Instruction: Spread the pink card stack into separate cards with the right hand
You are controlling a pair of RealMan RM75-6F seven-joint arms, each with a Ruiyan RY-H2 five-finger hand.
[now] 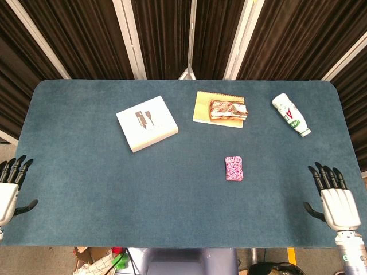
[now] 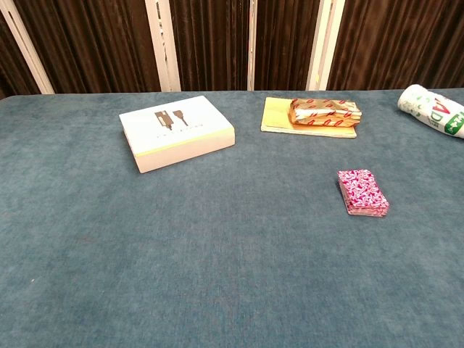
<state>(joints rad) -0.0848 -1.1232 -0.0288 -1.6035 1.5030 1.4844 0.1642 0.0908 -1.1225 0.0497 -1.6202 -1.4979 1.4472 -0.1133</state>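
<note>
The pink patterned card stack lies flat as one neat pile on the blue table, right of centre; the chest view shows the card stack squared up. My right hand hovers over the near right edge of the table, fingers spread and empty, well to the right of and nearer than the stack. At the near left edge my left hand is also spread out and holds nothing. Neither hand appears in the chest view.
A white box lies left of centre. A yellow pad with a wrapped snack on it sits behind the stack. A white bottle lies on its side at the far right. Dark curtains hang behind the table.
</note>
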